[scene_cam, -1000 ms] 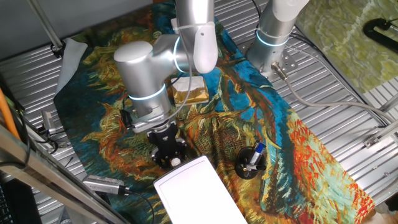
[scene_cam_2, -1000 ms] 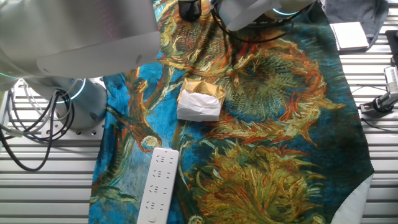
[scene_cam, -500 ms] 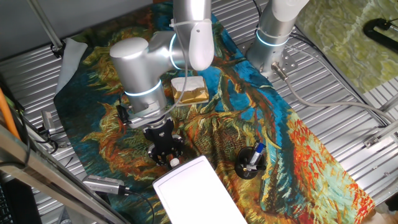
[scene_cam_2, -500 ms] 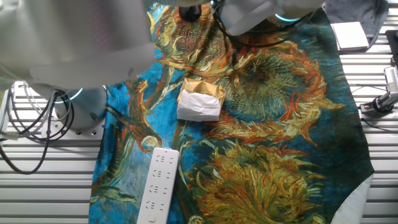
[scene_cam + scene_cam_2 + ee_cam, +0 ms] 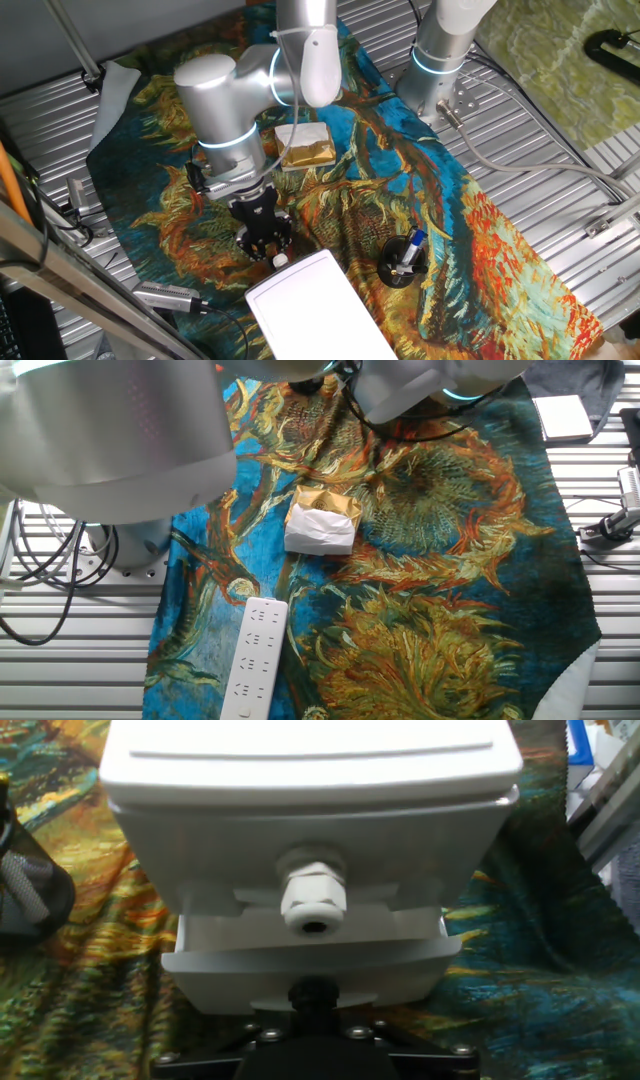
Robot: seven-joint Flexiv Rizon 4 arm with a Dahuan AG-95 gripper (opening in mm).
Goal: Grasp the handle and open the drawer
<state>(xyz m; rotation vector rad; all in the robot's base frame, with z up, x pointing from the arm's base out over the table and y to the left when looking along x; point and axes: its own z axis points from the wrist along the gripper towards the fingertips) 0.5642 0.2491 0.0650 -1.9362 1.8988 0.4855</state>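
Note:
The white box (image 5: 312, 312) lies at the near edge of the cloth and fills the hand view (image 5: 310, 760). Its drawer (image 5: 310, 970) sticks out a little at the bottom as a shallow white tray. A small round white knob, not the drawer's handle, sits on the front just above the tray; it also shows in one fixed view (image 5: 280, 260). My gripper (image 5: 264, 238) is right in front of the knob. In the hand view only its black body (image 5: 315, 1035) shows, against the tray's front edge. Its fingers are not visible. The other fixed view shows neither box nor gripper.
A black round holder with a blue pen (image 5: 402, 262) stands right of the box. A white-and-gold block (image 5: 305, 146) (image 5: 322, 525) lies mid-cloth behind the arm. A slim white bar device (image 5: 253, 658) lies near the cloth's edge. A second arm base (image 5: 440, 60) stands at the back.
The arm and gripper have shifted slightly left, away from the box. The box and knob stay in place.

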